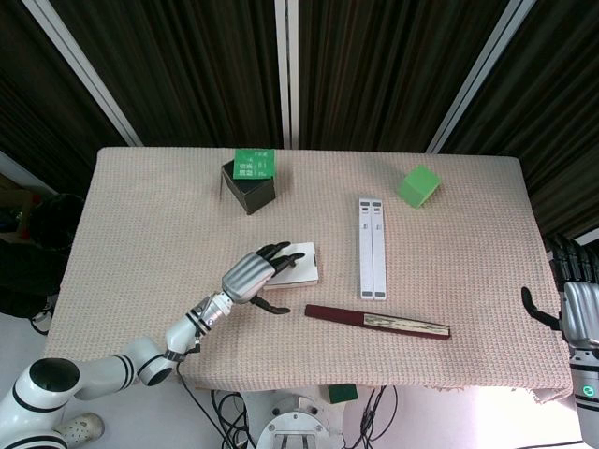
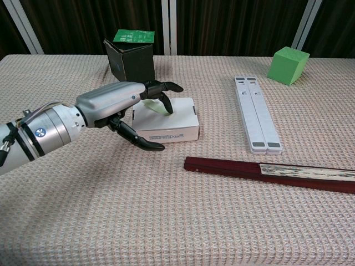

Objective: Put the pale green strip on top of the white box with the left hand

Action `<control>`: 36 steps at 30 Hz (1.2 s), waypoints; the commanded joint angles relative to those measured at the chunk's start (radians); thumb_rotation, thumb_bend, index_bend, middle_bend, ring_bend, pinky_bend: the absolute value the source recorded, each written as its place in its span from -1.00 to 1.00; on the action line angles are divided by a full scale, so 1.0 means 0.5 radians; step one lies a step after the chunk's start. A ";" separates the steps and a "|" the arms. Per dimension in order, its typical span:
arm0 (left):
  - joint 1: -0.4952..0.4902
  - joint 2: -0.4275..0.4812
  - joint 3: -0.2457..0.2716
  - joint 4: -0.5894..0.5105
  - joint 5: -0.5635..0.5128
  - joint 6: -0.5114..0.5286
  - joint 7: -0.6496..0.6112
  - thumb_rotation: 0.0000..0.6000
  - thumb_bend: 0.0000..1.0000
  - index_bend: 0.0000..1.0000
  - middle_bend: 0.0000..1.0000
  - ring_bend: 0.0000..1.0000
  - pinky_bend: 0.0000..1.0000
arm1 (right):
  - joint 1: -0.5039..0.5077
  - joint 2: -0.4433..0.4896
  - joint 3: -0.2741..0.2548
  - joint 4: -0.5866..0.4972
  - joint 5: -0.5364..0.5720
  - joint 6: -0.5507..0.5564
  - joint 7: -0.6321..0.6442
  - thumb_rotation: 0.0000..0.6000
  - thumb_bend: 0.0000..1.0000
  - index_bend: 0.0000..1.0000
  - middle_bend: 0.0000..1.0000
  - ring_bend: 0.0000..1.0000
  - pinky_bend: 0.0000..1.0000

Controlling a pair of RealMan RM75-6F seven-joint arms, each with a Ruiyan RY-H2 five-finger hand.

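Note:
The white box (image 2: pixel 178 121) lies left of the table's middle, and the pale green strip (image 2: pixel 156 107) rests on its top near the left end. My left hand (image 2: pixel 119 102) reaches over the box from the left. Its fingers are spread and arch down over the strip, with the fingertips at or just above it; contact is unclear. The thumb hangs apart in front of the box and pinches nothing. In the head view the left hand (image 1: pixel 251 277) covers the left part of the white box (image 1: pixel 304 266). My right hand (image 1: pixel 577 307) stays off the table's right edge, fingers apart and empty.
A dark open box with a green card (image 2: pixel 131 55) stands behind the white box. A pair of long white bars (image 2: pixel 257 121) lies to the right, a dark red closed fan (image 2: pixel 269 173) in front, and a green cube (image 2: pixel 287 65) at the far right.

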 commanded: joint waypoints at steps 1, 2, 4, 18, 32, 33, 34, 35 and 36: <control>-0.001 -0.005 0.004 0.007 -0.001 -0.005 0.005 0.13 -0.95 -0.85 -0.43 -0.96 -0.67 | 0.002 -0.003 -0.001 0.004 -0.001 -0.003 0.002 0.76 -0.28 -1.00 -1.00 -1.00 -1.00; -0.003 -0.008 0.005 0.011 -0.004 -0.011 0.006 0.13 -0.95 -0.85 -0.43 -0.96 -0.67 | 0.002 -0.005 -0.002 0.007 -0.002 -0.004 0.003 0.76 -0.28 -1.00 -1.00 -1.00 -1.00; -0.005 -0.011 0.006 0.017 -0.008 -0.021 0.009 0.13 -0.95 -0.85 -0.43 -0.96 -0.67 | 0.003 -0.007 -0.003 0.010 0.000 -0.006 0.003 0.76 -0.28 -1.00 -1.00 -1.00 -1.00; -0.005 -0.041 0.007 0.072 0.043 0.087 0.110 0.09 -0.95 -0.85 -0.43 -0.96 -0.67 | 0.000 -0.036 0.009 0.052 -0.031 0.047 0.040 0.76 -0.28 -1.00 -1.00 -1.00 -1.00; -0.010 -0.028 0.035 0.041 0.031 0.031 0.167 0.12 -0.95 -0.85 -0.41 -0.96 -0.67 | 0.000 -0.051 0.004 0.086 -0.024 0.034 0.063 0.76 -0.28 -1.00 -1.00 -1.00 -1.00; -0.011 -0.027 0.038 0.042 0.029 0.021 0.169 0.12 -0.95 -0.85 -0.41 -0.96 -0.67 | 0.001 -0.053 0.004 0.087 -0.019 0.028 0.064 0.76 -0.28 -1.00 -1.00 -1.00 -1.00; -0.012 -0.026 0.040 0.043 0.026 0.013 0.174 0.13 -0.95 -0.85 -0.41 -0.96 -0.67 | 0.002 -0.054 0.004 0.088 -0.014 0.022 0.066 0.76 -0.28 -1.00 -1.00 -1.00 -1.00; -0.011 -0.026 0.040 0.044 0.024 0.011 0.178 0.13 -0.95 -0.85 -0.41 -0.96 -0.67 | 0.002 -0.054 0.004 0.088 -0.013 0.022 0.068 0.76 -0.28 -1.00 -1.00 -1.00 -1.00; -0.011 -0.026 0.039 0.044 0.024 0.013 0.180 0.13 -0.95 -0.85 -0.41 -0.96 -0.67 | 0.002 -0.054 0.005 0.088 -0.014 0.024 0.069 0.76 -0.28 -1.00 -1.00 -1.00 -1.00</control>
